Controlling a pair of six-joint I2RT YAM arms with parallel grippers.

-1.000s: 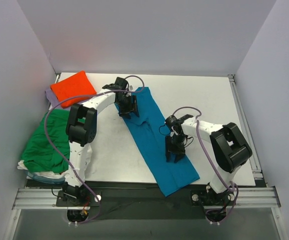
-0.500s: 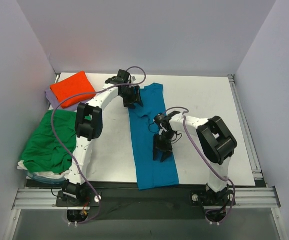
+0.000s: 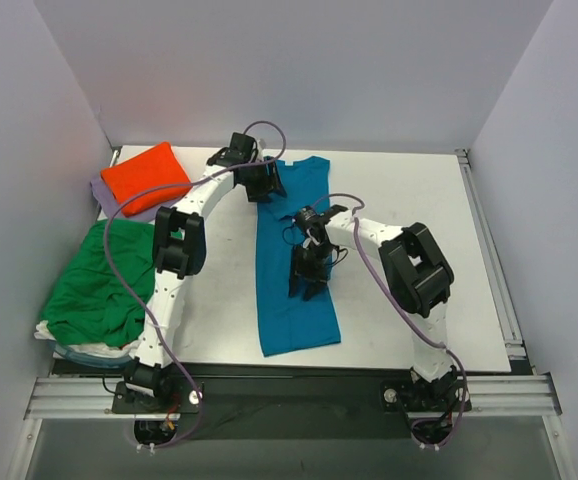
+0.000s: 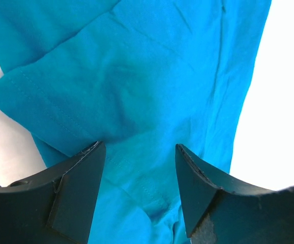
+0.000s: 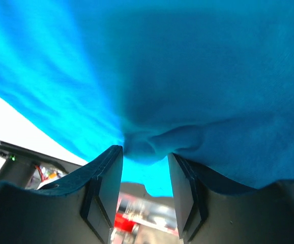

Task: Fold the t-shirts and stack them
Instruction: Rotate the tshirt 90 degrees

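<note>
Top view: my fixed camera, high and behind, looking down and forward. Left arm base (image 3: 149, 385) and right arm base (image 3: 431, 385) at bottom edge, whole table (image 3: 399, 190) in frame, far off.

Left wrist view: rides behind left gripper (image 4: 139, 147), looks down past both fingers, close on teal-blue t-shirt (image 4: 152, 76), white table at sides.

Right wrist view: behind right gripper (image 5: 144, 152), closer yet; I get cloth nearly filling frame.

All three share that shirt.
</note>
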